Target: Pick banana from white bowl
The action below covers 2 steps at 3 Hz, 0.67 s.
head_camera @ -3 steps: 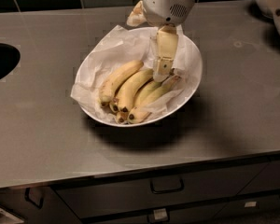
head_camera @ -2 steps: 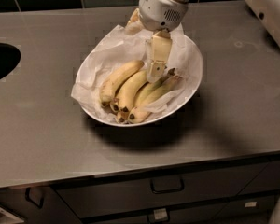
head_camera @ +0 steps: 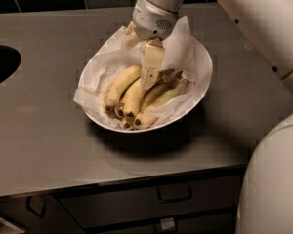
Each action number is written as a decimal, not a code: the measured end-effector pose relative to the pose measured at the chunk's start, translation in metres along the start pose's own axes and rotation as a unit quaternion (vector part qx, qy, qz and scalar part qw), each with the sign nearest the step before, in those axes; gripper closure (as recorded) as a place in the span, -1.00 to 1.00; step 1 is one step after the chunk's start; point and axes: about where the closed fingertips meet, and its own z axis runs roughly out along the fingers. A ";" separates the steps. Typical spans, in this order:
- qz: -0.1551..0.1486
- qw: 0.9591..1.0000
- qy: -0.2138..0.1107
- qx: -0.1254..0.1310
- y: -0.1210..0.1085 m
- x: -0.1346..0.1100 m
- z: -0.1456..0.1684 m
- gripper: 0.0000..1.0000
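The white bowl [head_camera: 195, 99] sits on the grey counter, lined with crumpled white paper, and holds several bananas side by side. The banana [head_camera: 133, 97] is plump and yellow with a dark tip at its near end, second from the left. Another yellow banana [head_camera: 117, 87] lies left of it, and slimmer greenish ones [head_camera: 161, 99] lie to its right. My gripper [head_camera: 149, 79] hangs down from the white wrist [head_camera: 154, 18] into the bowl, its tip over the middle of the banana.
A dark round sink opening [head_camera: 0, 65] is at the counter's left edge. My white arm and body [head_camera: 273, 169] fill the right side. Drawers with handles [head_camera: 175, 194] are below the counter's front edge. Dark tiles run along the back.
My gripper has moved left across the bowl, from above the greenish bananas to above the yellow banana's middle. The bananas and the bowl have not moved.
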 end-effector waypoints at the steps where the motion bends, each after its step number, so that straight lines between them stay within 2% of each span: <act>1: -0.007 1.000 0.014 -0.021 -0.007 -0.017 0.015 -0.60; 2: -0.006 0.999 0.042 -0.029 -0.011 -0.031 0.026 -0.40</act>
